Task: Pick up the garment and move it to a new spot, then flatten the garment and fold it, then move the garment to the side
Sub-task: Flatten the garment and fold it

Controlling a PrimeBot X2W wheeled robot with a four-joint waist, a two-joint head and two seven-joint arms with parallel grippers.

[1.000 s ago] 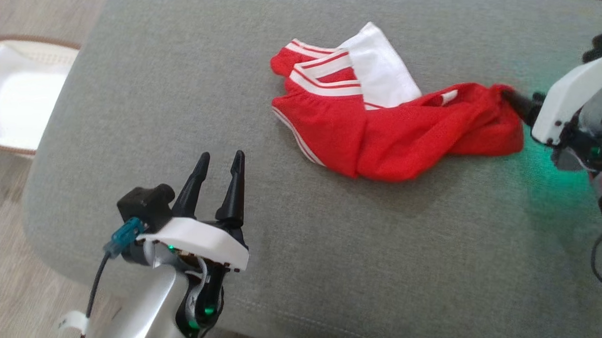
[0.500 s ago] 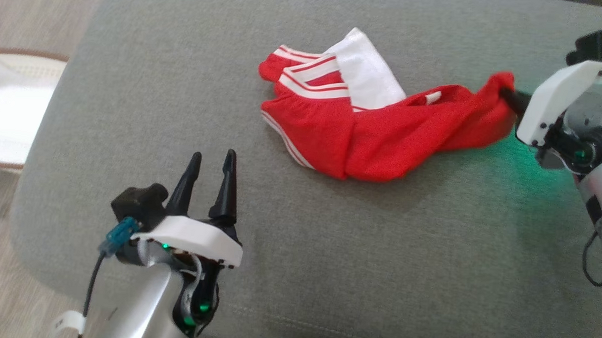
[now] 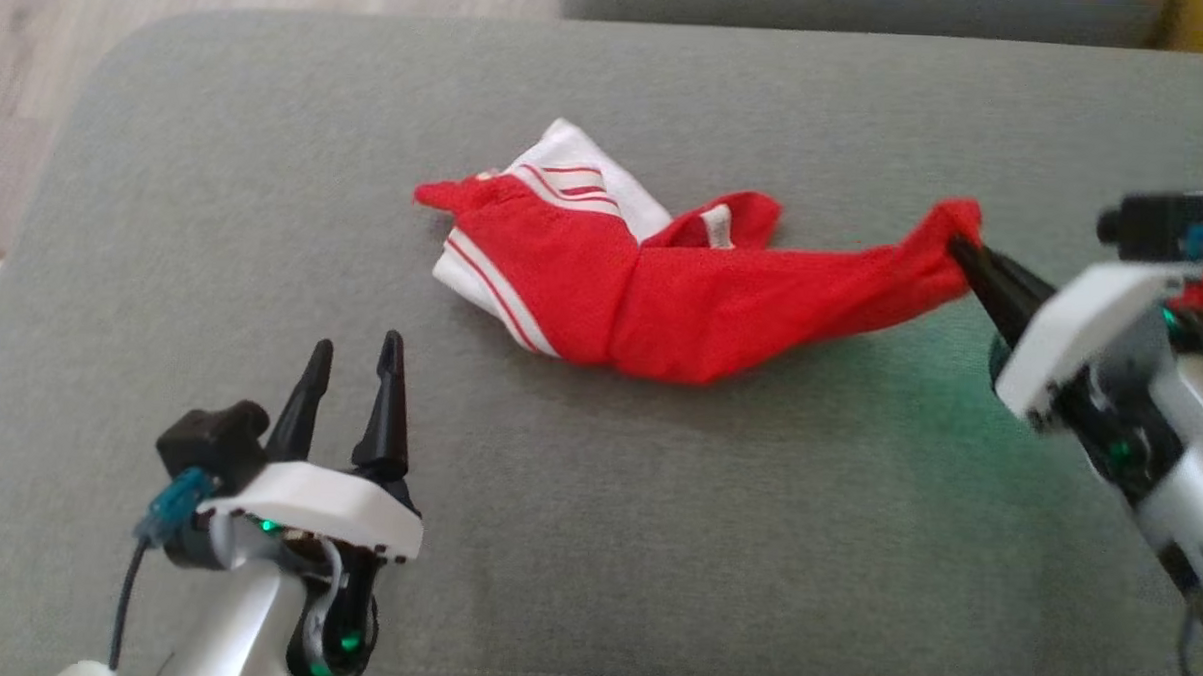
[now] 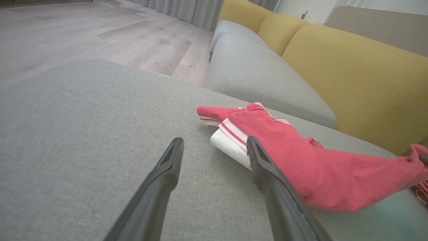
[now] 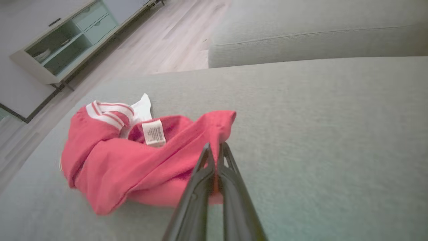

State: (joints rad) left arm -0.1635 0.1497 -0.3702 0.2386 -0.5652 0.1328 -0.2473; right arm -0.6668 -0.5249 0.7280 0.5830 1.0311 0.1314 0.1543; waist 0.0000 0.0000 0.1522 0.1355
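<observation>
Head view is taken as the main reference: the red garment with white stripes is seen bunched at the centre of the frame on the grey sofa cushion, with one end drawn out into a taut tail toward the right edge. That tail is pinched at its very tip by the right hand, whose two dark fingers are pressed together on a small fold of red cloth, as is shown at the bottom centre of the right wrist view. The left hand is held at the lower left of the frame with its fingers spread and nothing between them, near the garment but apart from it. The chief risk is judged to be a slip: so little fabric is caught that the corner could be pulled out of the grip once the garment's full weight is lifted or dragged across the coarse weave of the cushion. If only one layer is caught, the garment could be unrolled or twisted rather than carried, and flattening would be made harder. If the pull is made too low, the bunched end could be snagged; if it is made too far, the loose end could be dropped over an edge of the cushion.
</observation>
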